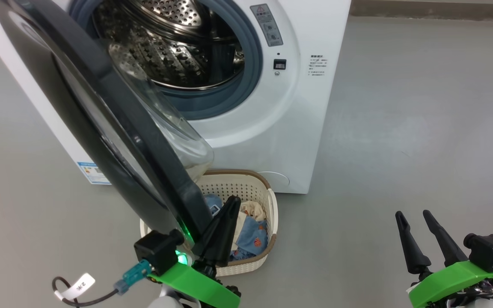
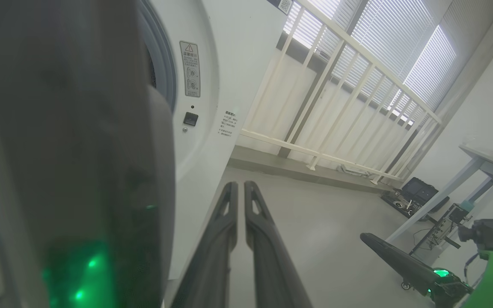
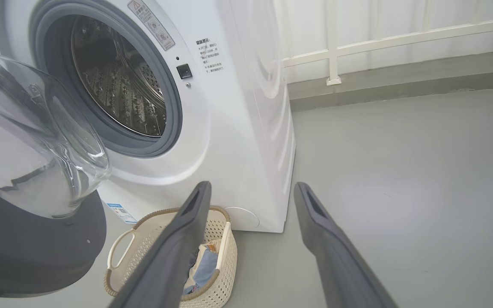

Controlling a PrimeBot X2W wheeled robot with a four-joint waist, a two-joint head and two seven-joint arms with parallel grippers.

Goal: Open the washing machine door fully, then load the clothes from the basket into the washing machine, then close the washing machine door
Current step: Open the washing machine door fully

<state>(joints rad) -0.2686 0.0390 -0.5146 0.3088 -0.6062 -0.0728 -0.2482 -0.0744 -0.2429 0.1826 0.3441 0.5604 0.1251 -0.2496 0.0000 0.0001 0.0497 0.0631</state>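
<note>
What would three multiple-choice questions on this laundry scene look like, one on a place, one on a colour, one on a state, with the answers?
1. Relative to the washing machine, the basket stands:
A. on top
B. on the floor in front, by the open door
C. inside the drum

2. The seal round the opening is:
A. red
B. yellow
C. grey-blue

3. The right gripper is:
A. open, holding nothing
B. shut on the basket's handle
C. shut on the door

Answers: B, the head view shows it on the grey floor below the opening; C, the ring looks grey-blue against the white front; A, its fingers stand apart over bare floor.
</note>
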